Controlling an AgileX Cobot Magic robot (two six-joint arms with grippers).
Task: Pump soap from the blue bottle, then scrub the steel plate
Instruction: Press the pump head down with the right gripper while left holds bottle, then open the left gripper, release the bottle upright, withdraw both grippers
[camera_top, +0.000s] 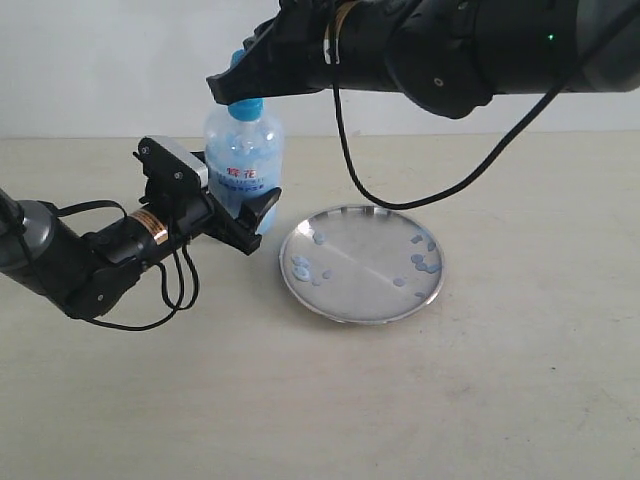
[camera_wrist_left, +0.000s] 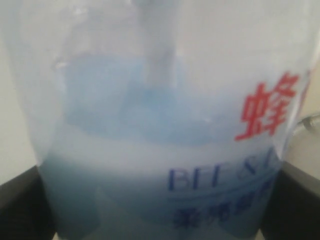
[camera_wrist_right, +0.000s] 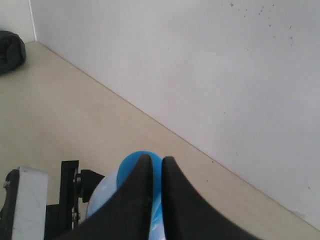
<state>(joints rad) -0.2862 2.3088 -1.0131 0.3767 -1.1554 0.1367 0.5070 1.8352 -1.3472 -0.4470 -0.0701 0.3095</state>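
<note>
The blue bottle (camera_top: 243, 150) stands upright on the table, left of the steel plate (camera_top: 385, 300). My left gripper (camera_top: 247, 208) is shut on the bottle's lower body, its dark fingers (camera_wrist_left: 20, 205) flanking the clear wall and red-lettered label (camera_wrist_left: 265, 107). My right gripper (camera_top: 226, 88) reaches in from the upper right, and its fingertips rest on the bright blue pump head (camera_top: 247, 107). In the right wrist view that gripper (camera_wrist_right: 153, 160) is shut, its two fingers side by side over the pump head (camera_wrist_right: 131, 164). Pale blue soap droplets (camera_top: 300, 265) dot the plate along its left and right sides.
A black cable (camera_top: 345, 150) hangs from the right arm over the table behind the plate. Loose cables (camera_top: 170, 300) loop under the left arm. A white wall (camera_top: 100, 60) closes the back. A dark object (camera_wrist_right: 10, 50) lies far off on the table.
</note>
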